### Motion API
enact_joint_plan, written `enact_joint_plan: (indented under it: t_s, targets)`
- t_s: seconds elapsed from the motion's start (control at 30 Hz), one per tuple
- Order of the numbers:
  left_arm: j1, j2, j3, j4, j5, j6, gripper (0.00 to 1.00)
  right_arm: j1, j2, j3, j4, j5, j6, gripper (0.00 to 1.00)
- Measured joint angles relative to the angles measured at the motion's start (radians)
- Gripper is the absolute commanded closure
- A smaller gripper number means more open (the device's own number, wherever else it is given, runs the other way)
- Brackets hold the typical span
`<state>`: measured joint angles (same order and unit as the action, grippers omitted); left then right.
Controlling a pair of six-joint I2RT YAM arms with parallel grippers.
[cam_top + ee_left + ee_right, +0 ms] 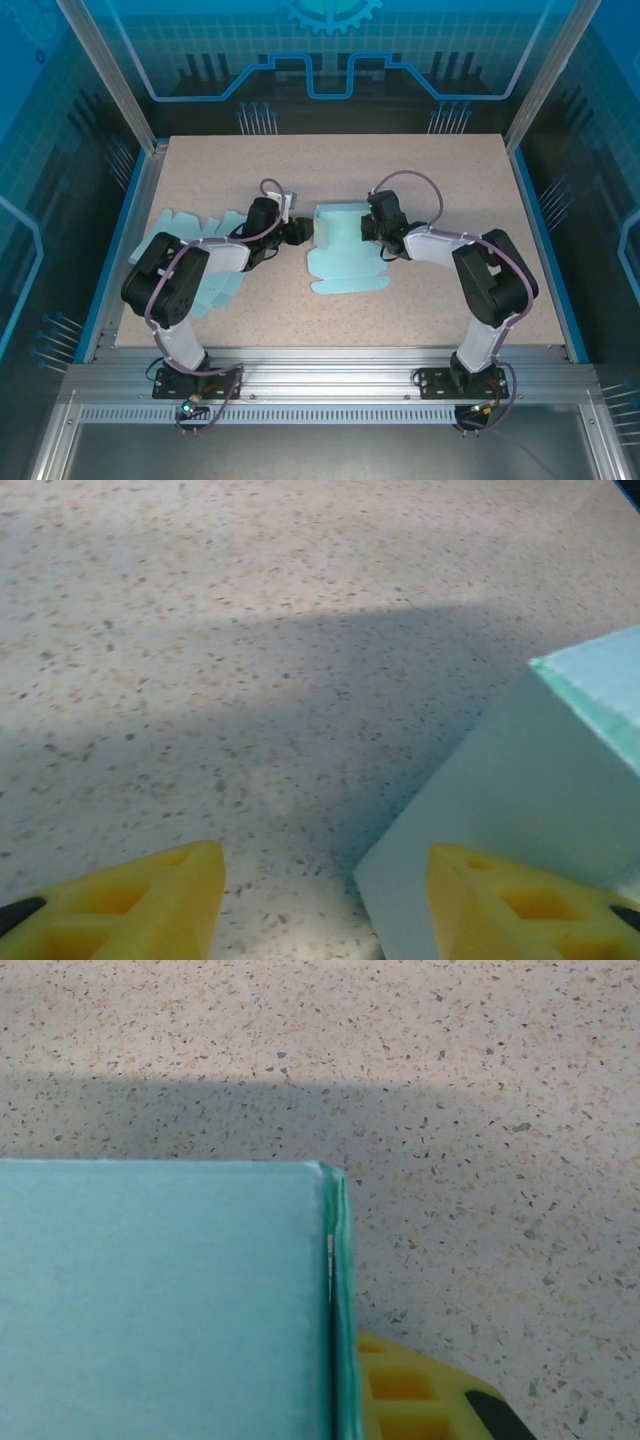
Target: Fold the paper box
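Note:
The paper box [345, 250] is a light teal, partly folded sheet in the middle of the table, with its back part raised. My left gripper [300, 232] sits at the box's left edge. In the left wrist view the left gripper [325, 920] is open, its yellow fingers [130, 910] wide apart, and a box corner [540, 780] reaches in from the right. My right gripper [372, 225] is at the raised right wall. In the right wrist view one yellow finger [420, 1400] presses against the wall's doubled edge [338, 1290]. A teal panel [160, 1300] hides the other finger.
A fanned stack of flat teal box blanks [200, 235] lies at the left of the table, beside the left arm. Speckled tabletop [430, 170] surrounds the box. Blue rails and an aluminium frame [540, 230] run along the table's sides.

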<state>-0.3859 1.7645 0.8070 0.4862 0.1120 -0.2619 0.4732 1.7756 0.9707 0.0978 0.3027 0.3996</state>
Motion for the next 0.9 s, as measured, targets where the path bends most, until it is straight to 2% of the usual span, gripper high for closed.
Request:
enact_joint_plan:
  t_s: [0.3,0.53,0.9]
  targets:
    - [-0.023,0.000,-0.017,0.020,0.018,0.053,0.43,0.000,0.005,0.006,0.000,-0.007,0.000,1.00]
    - [-0.025,-0.007,-0.032,0.014,0.037,0.063,0.47,0.000,0.006,0.007,0.000,-0.008,0.000,1.00]
    - [-0.025,-0.019,-0.034,-0.033,0.134,0.135,0.45,0.000,0.016,0.019,-0.002,-0.014,-0.010,0.99]
